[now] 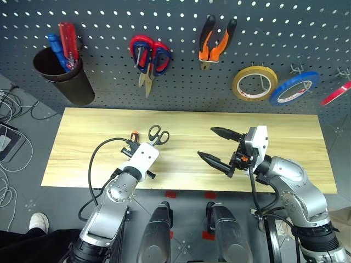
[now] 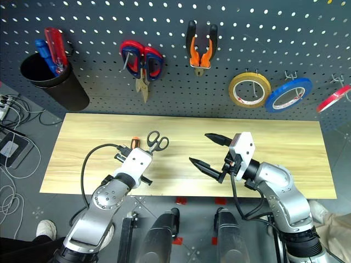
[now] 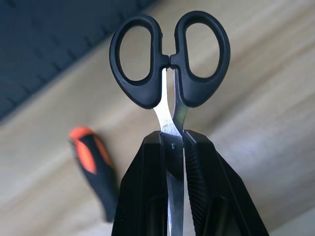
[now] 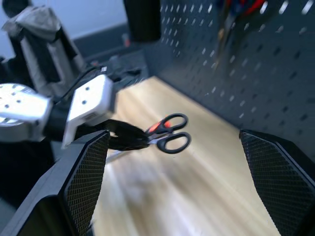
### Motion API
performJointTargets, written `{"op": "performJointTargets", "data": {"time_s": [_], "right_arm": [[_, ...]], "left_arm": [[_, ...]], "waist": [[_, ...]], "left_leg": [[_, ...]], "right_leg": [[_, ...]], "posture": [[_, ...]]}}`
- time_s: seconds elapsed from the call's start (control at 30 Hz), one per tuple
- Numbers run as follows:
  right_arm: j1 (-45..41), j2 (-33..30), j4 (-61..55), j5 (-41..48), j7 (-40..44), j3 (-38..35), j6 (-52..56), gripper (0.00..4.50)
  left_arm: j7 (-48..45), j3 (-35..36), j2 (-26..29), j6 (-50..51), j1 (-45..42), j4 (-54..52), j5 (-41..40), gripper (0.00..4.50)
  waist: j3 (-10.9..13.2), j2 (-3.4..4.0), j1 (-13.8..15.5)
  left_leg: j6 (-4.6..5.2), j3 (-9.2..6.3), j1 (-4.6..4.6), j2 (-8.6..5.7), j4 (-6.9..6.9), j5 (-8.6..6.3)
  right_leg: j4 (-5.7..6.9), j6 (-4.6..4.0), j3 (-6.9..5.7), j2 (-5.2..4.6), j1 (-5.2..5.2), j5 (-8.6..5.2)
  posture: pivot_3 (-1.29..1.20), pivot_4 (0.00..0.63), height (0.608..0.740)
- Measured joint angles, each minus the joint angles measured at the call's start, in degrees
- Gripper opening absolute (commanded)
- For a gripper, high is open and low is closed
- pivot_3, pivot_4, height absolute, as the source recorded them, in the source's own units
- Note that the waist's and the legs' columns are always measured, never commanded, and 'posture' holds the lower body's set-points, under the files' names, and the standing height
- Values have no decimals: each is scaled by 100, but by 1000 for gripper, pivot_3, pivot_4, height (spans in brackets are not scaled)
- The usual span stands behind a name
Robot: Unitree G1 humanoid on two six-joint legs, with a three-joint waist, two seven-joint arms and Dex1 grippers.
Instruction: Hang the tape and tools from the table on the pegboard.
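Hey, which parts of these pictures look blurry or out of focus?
Left wrist view: scissors sharp, screwdriver and table soft. Right wrist view: pegboard and table smeared. Head views: crisp throughout.

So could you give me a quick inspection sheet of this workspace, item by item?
Surface: pale wooden table, mostly bare.
Job's things: black-handled steel scissors gripped by the blades; orange-and-black screwdriver lying on the table; orange-and-black pliers and thin red tape ring hanging on the dark grey pegboard.
Clutter: red-handled snips, yellow tape roll, blue tape roll, black cup of red and blue tools, all on the pegboard.
Grippers: left gripper shut on the scissors; right gripper open, holding nothing.
Cables: grey cables on the floor, left.
Surroundings: a person's white shoe.
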Motion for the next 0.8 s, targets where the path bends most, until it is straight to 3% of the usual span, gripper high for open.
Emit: {"op": "performJointTargets", "data": {"time_s": [0.47, 0.8], "right_arm": [[32, 164, -573, 514, -520, -264, 212, 4500], [-197, 291, -545, 590, -698, -344, 149, 4500]], "left_arm": [[107, 188, 90, -2071, -112, -172, 666, 222], [238, 458, -309, -2336, -861, 57, 722, 222]], "waist": [[-653, -15, 75], [-958, -15, 74]], "left_leg": [[10, 15, 4, -9, -2, 6], [12, 22, 7, -15, 0, 7]], "right_leg": [[-4, 0, -20, 24, 20, 0], [-6, 0, -16, 52, 22, 0]], "posture": [[78, 160, 740], [76, 136, 740]]}}
